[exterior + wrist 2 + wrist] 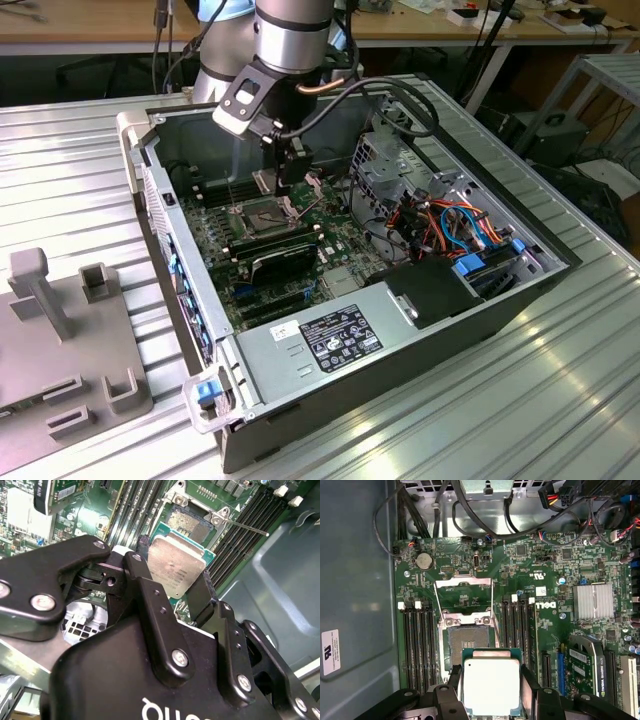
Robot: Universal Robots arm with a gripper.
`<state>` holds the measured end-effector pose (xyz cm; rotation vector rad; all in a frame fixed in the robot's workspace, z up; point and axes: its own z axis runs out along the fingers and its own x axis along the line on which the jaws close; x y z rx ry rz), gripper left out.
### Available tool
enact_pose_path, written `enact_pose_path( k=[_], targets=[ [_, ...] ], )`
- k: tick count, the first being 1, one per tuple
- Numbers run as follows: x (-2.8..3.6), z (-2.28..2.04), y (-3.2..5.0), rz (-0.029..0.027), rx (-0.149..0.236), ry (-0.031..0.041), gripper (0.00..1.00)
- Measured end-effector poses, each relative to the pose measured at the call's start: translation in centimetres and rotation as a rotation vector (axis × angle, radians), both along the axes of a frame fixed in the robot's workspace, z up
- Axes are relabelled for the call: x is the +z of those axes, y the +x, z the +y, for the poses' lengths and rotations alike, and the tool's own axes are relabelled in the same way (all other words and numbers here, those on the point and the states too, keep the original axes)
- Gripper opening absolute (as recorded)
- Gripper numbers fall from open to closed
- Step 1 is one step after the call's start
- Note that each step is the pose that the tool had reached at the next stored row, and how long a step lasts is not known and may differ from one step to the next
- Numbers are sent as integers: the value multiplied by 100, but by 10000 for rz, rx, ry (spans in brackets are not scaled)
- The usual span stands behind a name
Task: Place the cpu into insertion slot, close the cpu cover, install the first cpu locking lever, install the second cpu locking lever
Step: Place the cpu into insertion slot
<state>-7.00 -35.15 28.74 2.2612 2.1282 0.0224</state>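
Sprawling across the ribbed metal table (pixel 80 180), an open computer case (pixel 160 200) lies on its side with the robot arm (pixel 290 40) reaching down into it. A grey fixture (pixel 60 340) sits on the table at the exterior view's left, well apart from the case. Inside the case, a power supply (pixel 330 335) takes the near end, a drive cage (pixel 385 170) stands beside the arm, and a tangle of orange and blue cables (pixel 450 225) crowds the exterior view's right. The green motherboard (pixel 520 560) covers the floor of the case. An expansion card (pixel 587 667) and a finned silver heatsink (pixel 592 601) lie to one side of the socket. Banks of long black memory slots (pixel 417 645) flank it closely on both sides.

The cpu cover (pixel 463 582) is swung back, tilted up off the board, just beside the insertion slot (pixel 470 642), whose dark contact field lies bare. Thin wire locking levers (pixel 436 605) stand up off the socket.

The gripper (pixel 491 680) is closed part-way, and its black fingers (pixel 454 680) pinch the cpu (pixel 491 695) by two opposite edges, metal top facing the cameras. The chip hangs near the slot, not in it. In the first wrist view its edge overlaps the socket's rim. The gripper's body hides the board under it, and how high the chip hangs cannot be told
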Motion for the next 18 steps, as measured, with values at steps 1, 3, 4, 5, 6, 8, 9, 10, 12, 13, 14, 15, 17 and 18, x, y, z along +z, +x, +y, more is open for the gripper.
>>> enact_pose_path(
  k=[1,3,4,5,6,8,9,10,12,13,14,15,17,18],
  targets=[
    [-33,20,0,-1,0,1,55],
    [-91,55,0,-1,2,0,55],
    [-112,69,0,0,4,0,55],
    [-130,80,0,-1,4,1,55],
    [-161,98,0,-3,5,3,55],
    [-197,113,0,0,6,0,55],
    [-225,117,0,0,7,0,55],
    [-244,121,0,-1,7,1,55],
    [-292,132,0,-2,7,1,55],
    [-321,139,0,-1,7,1,55],
    [-335,142,0,-1,7,3,55],
    [-352,146,0,-1,7,5,55],
    [-387,154,0,0,7,7,55],
    [-411,161,0,-1,7,7,55]
  ],
)
